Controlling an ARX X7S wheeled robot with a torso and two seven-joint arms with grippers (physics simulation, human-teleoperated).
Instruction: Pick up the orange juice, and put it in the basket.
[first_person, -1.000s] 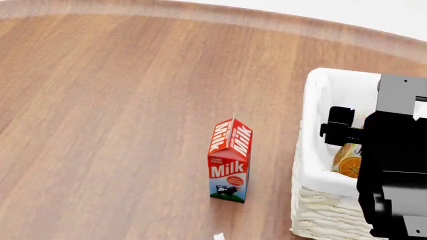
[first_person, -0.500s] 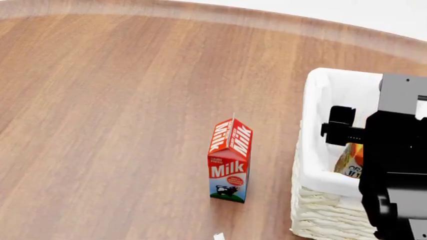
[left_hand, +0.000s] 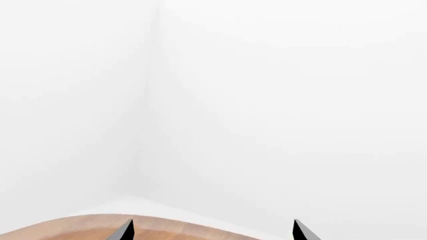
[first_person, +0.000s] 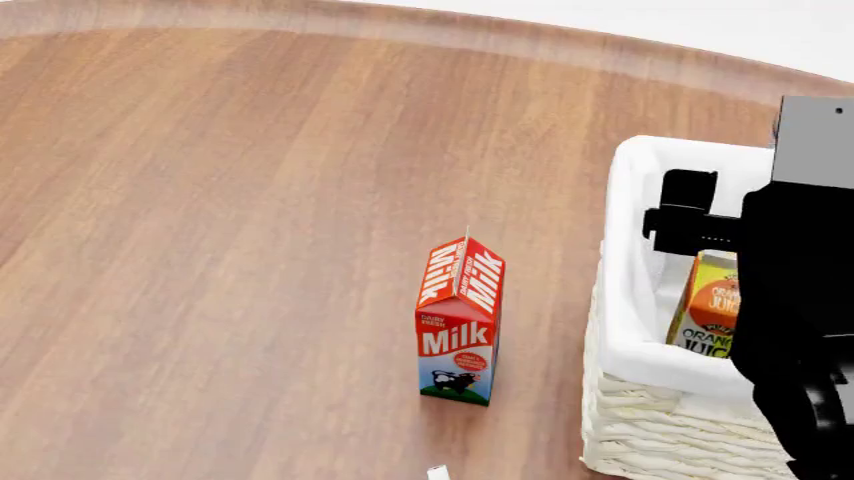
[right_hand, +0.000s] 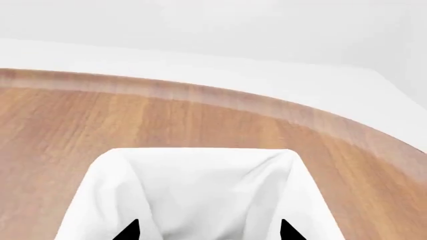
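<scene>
Left gripper (left_hand: 210, 231) idle, fingers spread, empty. Milk carton (first_person: 461, 320) upright on worktop (first_person: 240, 200), untouched. Orange juice (first_person: 710, 315) inside basket (first_person: 638, 360). Right gripper (right_hand: 208, 231) above it, fingers apart. Likely release done; next: retract clear.

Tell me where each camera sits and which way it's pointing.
Head view: on the head, looking down at the table, Milk carton, basket, orange juice; right arm shows.
Left wrist view: faces a white wall corner; two fingertips show.
Right wrist view: above the basket, fingertips apart.
Head and right wrist views share the basket.
</scene>
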